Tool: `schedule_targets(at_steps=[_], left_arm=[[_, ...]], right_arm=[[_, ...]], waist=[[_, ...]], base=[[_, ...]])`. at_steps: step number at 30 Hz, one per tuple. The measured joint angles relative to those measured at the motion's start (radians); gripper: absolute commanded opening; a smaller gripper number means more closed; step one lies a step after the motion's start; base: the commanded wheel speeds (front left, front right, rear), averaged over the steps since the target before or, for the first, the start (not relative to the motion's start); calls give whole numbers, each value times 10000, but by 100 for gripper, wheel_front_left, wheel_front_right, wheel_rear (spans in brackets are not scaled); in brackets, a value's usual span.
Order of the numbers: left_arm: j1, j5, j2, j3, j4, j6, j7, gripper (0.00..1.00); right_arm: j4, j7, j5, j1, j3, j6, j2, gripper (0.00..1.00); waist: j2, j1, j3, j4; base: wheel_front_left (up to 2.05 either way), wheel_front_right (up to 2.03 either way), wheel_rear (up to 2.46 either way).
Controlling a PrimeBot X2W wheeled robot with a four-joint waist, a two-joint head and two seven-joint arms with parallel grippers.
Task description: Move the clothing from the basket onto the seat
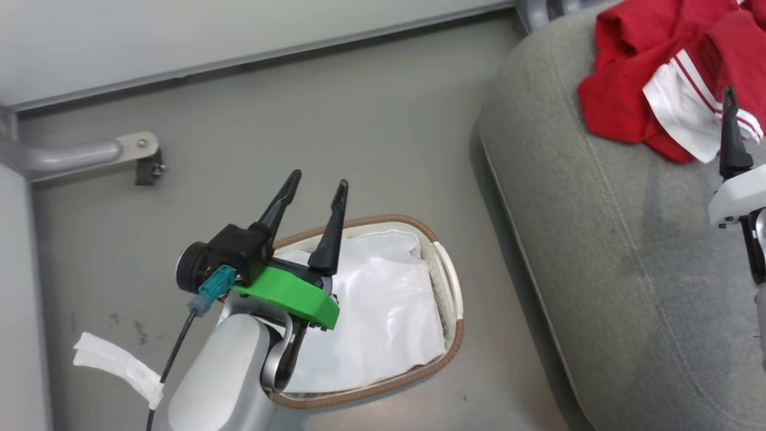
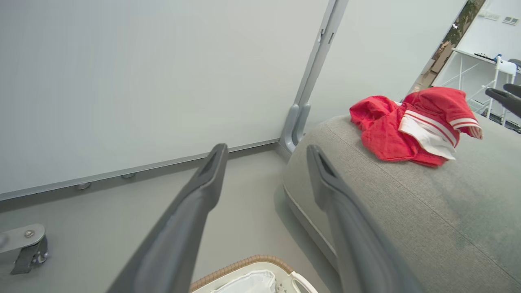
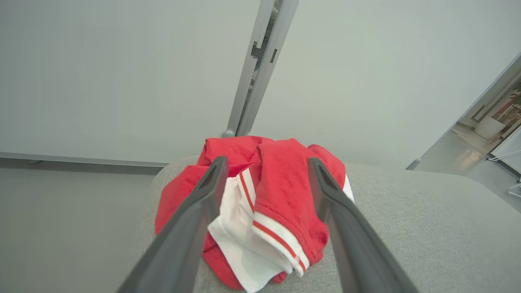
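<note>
Head view: a large grey seat (image 1: 598,251) takes up the right side. The red clothing (image 1: 628,90), trimmed with white stripes, lies crumpled on the seat's far end. On the floor just beside the seat's long edge stands the basket (image 1: 458,335), its white liner (image 1: 383,305) showing inside. The left arm's pale forearm (image 1: 221,371) rises from the bottom edge on the basket's side away from the seat, bearing a green wrist piece (image 1: 287,293). The left fingers (image 1: 333,227) point up and away over the basket, spread apart, grasping nothing. One of the right fingers (image 1: 730,131) stands upright over the seat, its tip at the clothing's near edge.

Left wrist view: the left fingers (image 2: 195,211) are splayed wide and empty, aimed at the seat's (image 2: 427,211) rounded corner. The clothing (image 2: 390,134) sits on top of the seat. The basket's rim (image 2: 244,263) lies low beside the seat. The right fingers (image 2: 504,97) hang over the seat just beyond the clothing, clear of it.

Right wrist view: the right fingers (image 3: 191,228) are released and wide apart, framing the clothing (image 3: 285,191), which rests heaped on the seat (image 3: 427,228).
</note>
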Motion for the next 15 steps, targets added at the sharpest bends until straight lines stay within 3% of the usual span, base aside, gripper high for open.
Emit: schedule_targets(at_steps=[15], left_arm=[[1472,566,-224,2485,144,531,0,100]], right_arm=[[-431,0,69,684,253,0,1919,100]], waist=[[0,0,-1488,1613]], base=[[0,0,0]])
